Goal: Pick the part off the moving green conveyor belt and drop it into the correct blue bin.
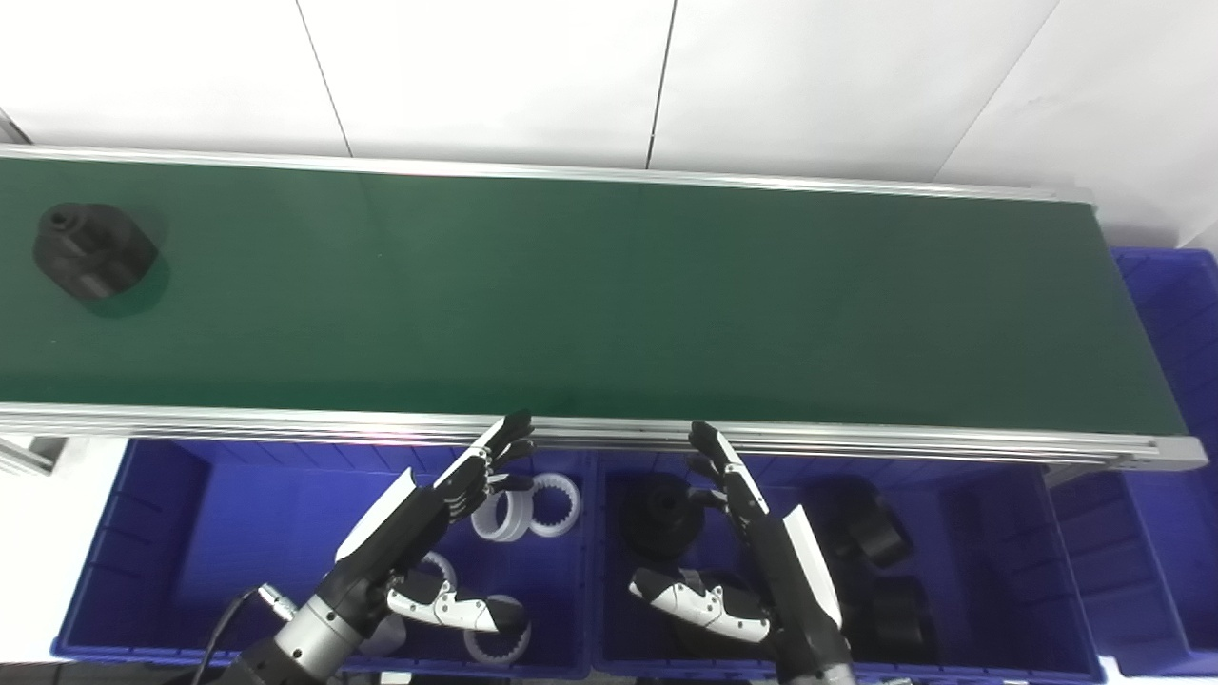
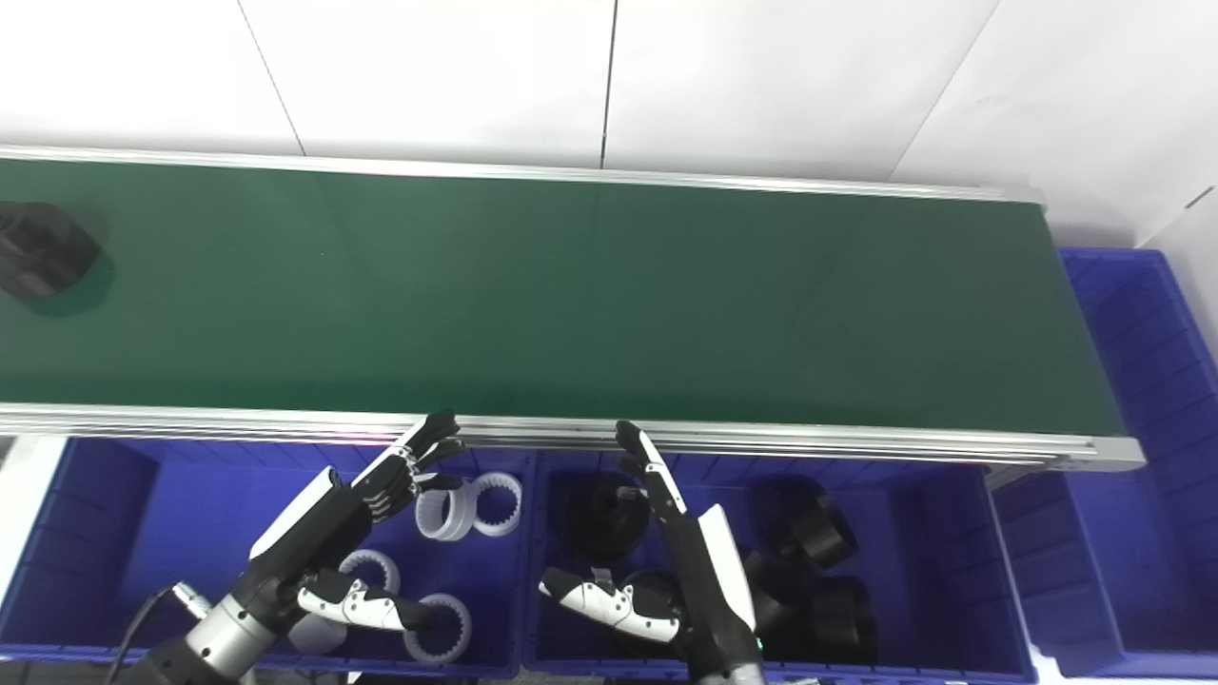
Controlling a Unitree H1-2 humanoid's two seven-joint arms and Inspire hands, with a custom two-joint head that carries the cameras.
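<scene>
A black part [image 1: 93, 251] lies on the green conveyor belt [image 1: 609, 295] at its far left end. My left hand [image 1: 433, 518] hovers open over the left blue bin [image 1: 181, 533], fingers stretched toward the belt's near rail. Over the middle blue bin [image 1: 1009, 561], my right hand [image 1: 752, 533] is open too, fingers pointing up at the rail. Neither hand holds anything. Both are far to the right of the black part.
The left bin holds several white toothed rings [image 1: 533, 507]. The middle bin holds several black parts [image 1: 871, 533]. A third blue bin [image 1: 1175, 381] stands beyond the belt's right end. The belt's aluminium rail [image 1: 856, 440] runs just above both hands.
</scene>
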